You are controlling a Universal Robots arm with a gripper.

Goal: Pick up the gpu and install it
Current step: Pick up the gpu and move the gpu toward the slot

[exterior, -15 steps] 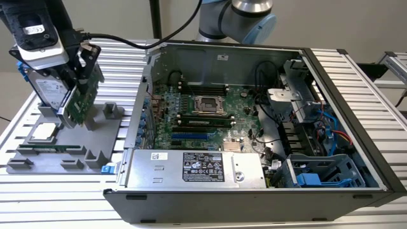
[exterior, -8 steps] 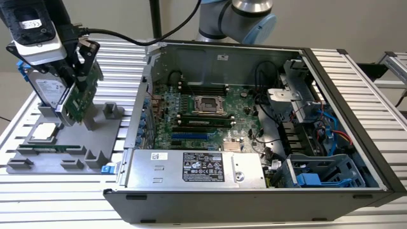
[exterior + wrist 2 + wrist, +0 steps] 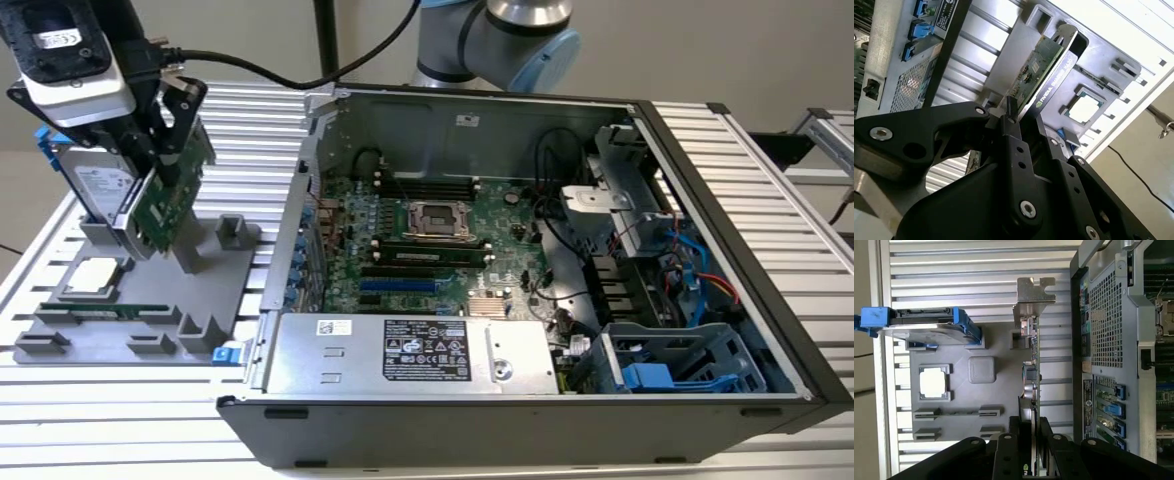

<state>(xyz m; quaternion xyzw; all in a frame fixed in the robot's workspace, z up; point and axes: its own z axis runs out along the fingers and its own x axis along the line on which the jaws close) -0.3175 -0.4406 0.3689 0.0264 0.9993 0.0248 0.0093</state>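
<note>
The gripper (image 3: 151,160) is pressed together on the gpu (image 3: 171,200), pinching its upper edge; the card stands upright at the grey holder (image 3: 200,300) on the exterior view's left, just beside the hard drive (image 3: 94,185); whether it has cleared its slot I cannot tell; the install looks wholly undone; the open computer case (image 3: 534,440) lies to the right; holder and case rest on a ribbed metal desk (image 3: 747,170), a plain wall (image 3: 694,50) at the far side
</note>
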